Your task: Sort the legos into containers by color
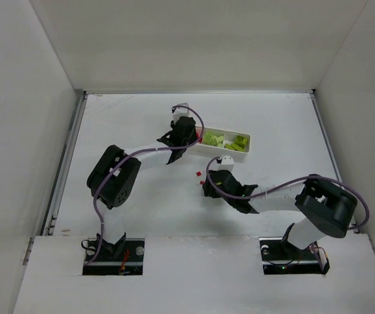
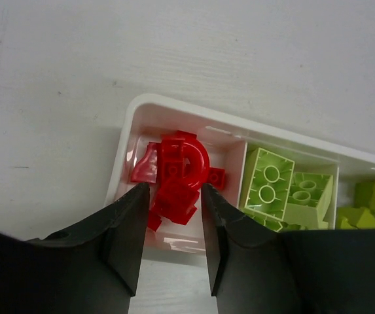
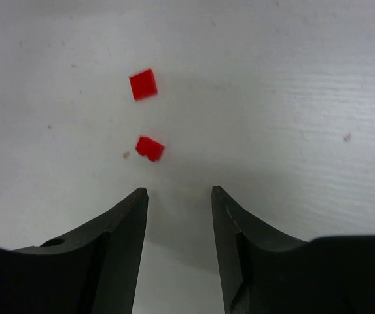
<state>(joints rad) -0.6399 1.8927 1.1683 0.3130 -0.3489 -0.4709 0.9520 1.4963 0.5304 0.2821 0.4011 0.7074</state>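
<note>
Top external view, listed near to far.

1. Right gripper (image 1: pixel 207 186): low over the table (image 1: pixel 141 124), pointing away from its base. The fingers are spread and hold nothing. In the right wrist view, only bare table shows in the gap.
2. Near red brick (image 3: pixel 150 148): loose on the table just ahead of the right fingertips, slightly left of the gap, touching neither finger.
3. Far red brick (image 3: pixel 143 84): a flat square lying a little beyond the first, apart from it. Both bricks are outside the tray (image 1: pixel 247 145).
4. Left gripper (image 2: pixel 174 196): poised over the tray's left end compartment. The fingers are parted and their tips flank the near edge of the red pile (image 2: pixel 177 167). No piece is visibly clamped.
5. Red pile: several red pieces, one of them arched, heaped together in the left end compartment.
6. Green bricks (image 2: pixel 269 183): studded yellow-green blocks in the middle compartment, just past the thin divider from the red pile. More green ones lie in the right end compartment.
7. Tray: long, white and shallow, lying on the table beyond the right gripper.
</note>
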